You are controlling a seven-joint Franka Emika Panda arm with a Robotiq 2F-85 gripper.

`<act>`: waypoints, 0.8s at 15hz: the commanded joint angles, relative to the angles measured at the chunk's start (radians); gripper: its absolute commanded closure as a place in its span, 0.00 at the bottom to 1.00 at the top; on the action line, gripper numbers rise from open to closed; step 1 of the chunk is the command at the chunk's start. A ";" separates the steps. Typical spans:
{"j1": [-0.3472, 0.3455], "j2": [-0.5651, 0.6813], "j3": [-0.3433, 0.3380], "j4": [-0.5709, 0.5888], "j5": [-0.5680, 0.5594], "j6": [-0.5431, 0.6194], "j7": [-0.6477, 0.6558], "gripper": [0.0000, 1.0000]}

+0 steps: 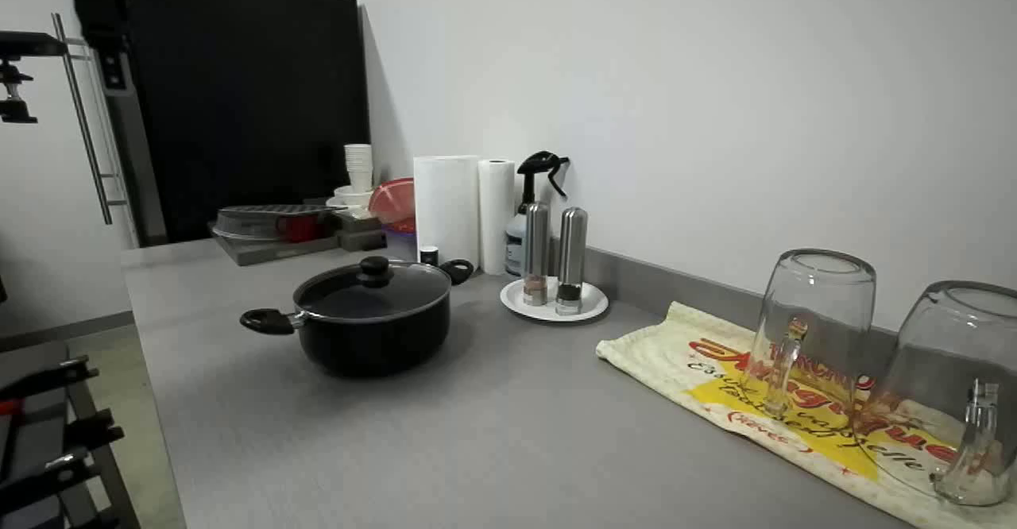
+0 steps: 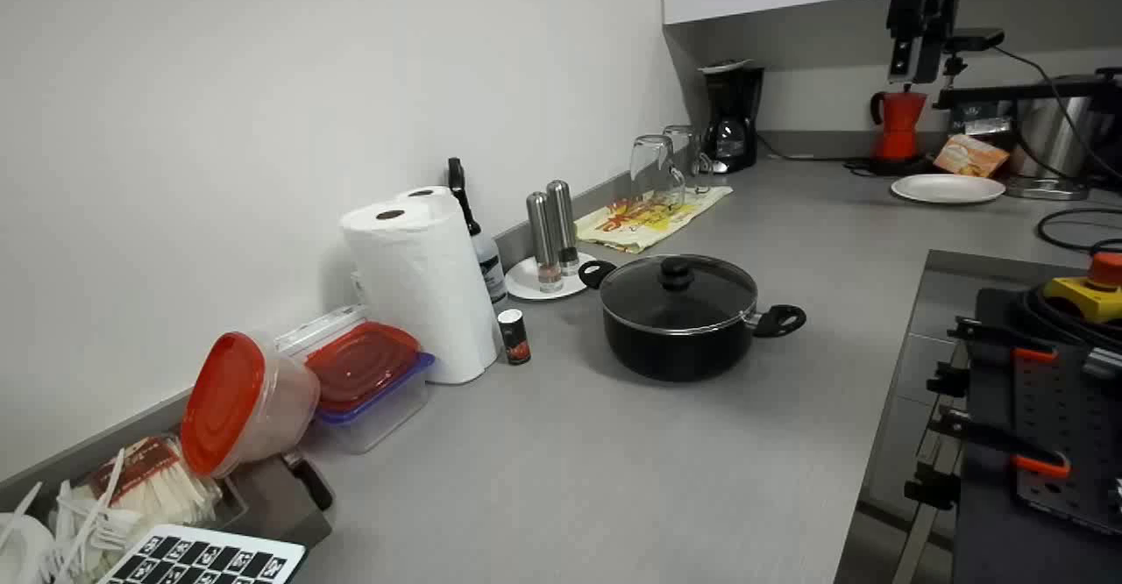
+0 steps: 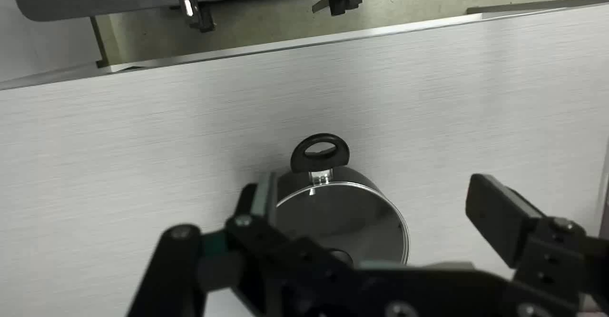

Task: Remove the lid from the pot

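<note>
The black pot (image 1: 381, 350) stands upright on the grey counter and also shows in an exterior view (image 2: 675, 358). The round glass lid (image 1: 338, 295) with its metal rim and black knob sits on the pot in both exterior views (image 2: 714, 299). My gripper (image 1: 114, 72) is high up and away from the pot, near the top edge in both exterior views (image 2: 913, 62). In the wrist view my gripper (image 3: 374, 198) is wide open and empty. There, part of the lid (image 3: 340, 217) shows between the fingers, and the gripper hides most of its knob and lower part.
A white round tray (image 1: 516, 306) with two metal grinders stands by the wall near the pot. Paper towel rolls (image 2: 412, 277), a spray bottle (image 2: 486, 259) and a small dark jar (image 2: 514, 338) stand close by. Upturned glasses (image 1: 818, 306) rest on a cloth (image 1: 675, 338).
</note>
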 commanded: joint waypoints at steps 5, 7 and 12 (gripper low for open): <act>-0.015 0.002 0.012 0.002 0.009 -0.002 -0.009 0.00; -0.014 0.006 0.015 0.004 0.008 0.008 -0.008 0.00; 0.002 0.099 0.074 0.027 0.018 0.300 0.043 0.00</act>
